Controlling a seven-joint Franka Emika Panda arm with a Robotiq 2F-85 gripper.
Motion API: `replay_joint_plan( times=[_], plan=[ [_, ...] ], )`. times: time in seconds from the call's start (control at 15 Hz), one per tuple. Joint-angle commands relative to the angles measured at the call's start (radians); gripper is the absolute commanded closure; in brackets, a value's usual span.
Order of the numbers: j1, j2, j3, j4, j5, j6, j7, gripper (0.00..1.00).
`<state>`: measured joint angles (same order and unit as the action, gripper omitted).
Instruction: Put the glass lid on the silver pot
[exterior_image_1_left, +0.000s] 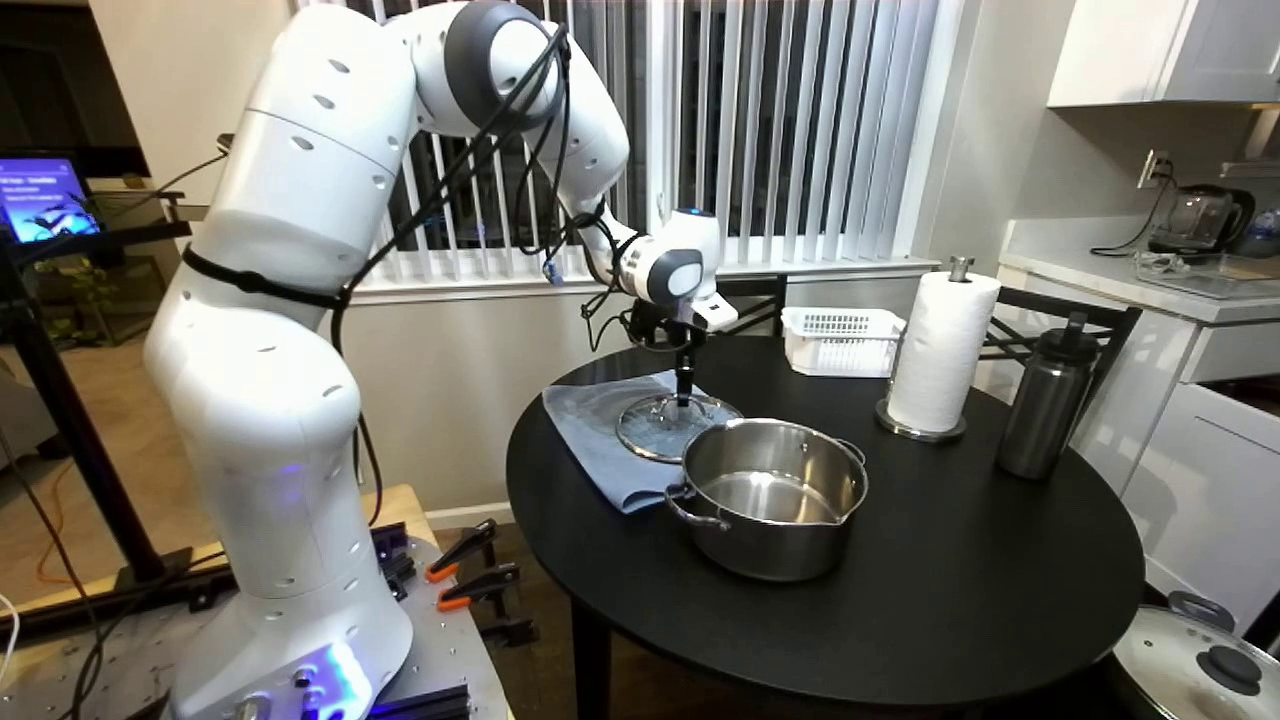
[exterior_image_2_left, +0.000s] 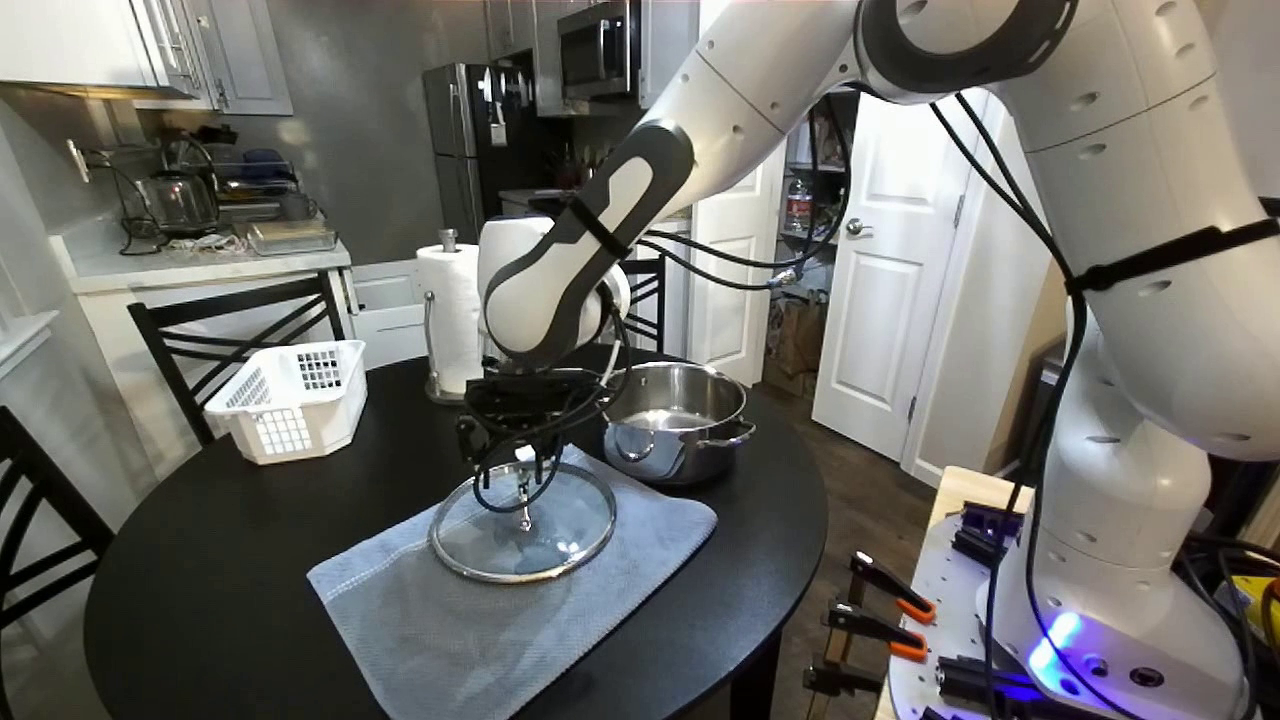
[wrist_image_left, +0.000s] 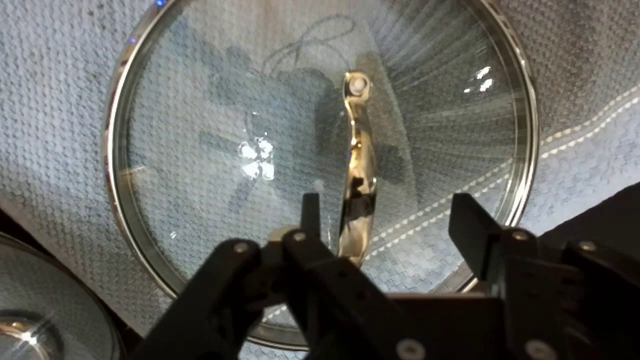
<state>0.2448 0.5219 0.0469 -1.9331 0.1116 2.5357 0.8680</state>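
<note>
The glass lid (exterior_image_1_left: 640, 430) lies flat on a blue-grey cloth, left of the silver pot (exterior_image_1_left: 780, 548). In an exterior view the lid (exterior_image_2_left: 565, 550) is in front of the pot (exterior_image_2_left: 660, 455). The pot is uncovered; part of it shows at the lower left of the wrist view (wrist_image_left: 25, 285). The lid has a metal strip handle (wrist_image_left: 357, 160) across its middle. My gripper (wrist_image_left: 382, 205) points down over the lid. It is open, its two fingers on either side of the handle's near end, the left finger closer to it. The fingertips are some centimetres above the glass.
The cloth (exterior_image_2_left: 450, 640) lies on a round black table (exterior_image_1_left: 960, 590). A white basket (exterior_image_1_left: 845, 345), a paper towel roll (exterior_image_1_left: 940, 350) and a dark metal bottle (exterior_image_1_left: 1048, 410) stand toward the table's edge. Window blinds (exterior_image_1_left: 800, 130) hang behind the arm.
</note>
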Motion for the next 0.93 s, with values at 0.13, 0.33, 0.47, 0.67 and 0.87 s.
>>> replay_joint_plan(
  times=[0.13,0.33,0.47,0.67,0.87],
  plan=[
    [-0.011,-0.014,0.01,-0.02,0.056,-0.044,-0.01,0.72],
    [-0.01,-0.026,0.007,-0.03,0.056,-0.05,-0.008,0.93],
    [-0.008,-0.038,0.0,-0.04,0.049,-0.056,0.0,0.96],
    [0.008,-0.075,-0.018,-0.068,0.026,-0.046,0.026,0.93],
    [0.028,-0.126,-0.03,-0.102,-0.002,-0.034,0.036,0.93]
  ],
)
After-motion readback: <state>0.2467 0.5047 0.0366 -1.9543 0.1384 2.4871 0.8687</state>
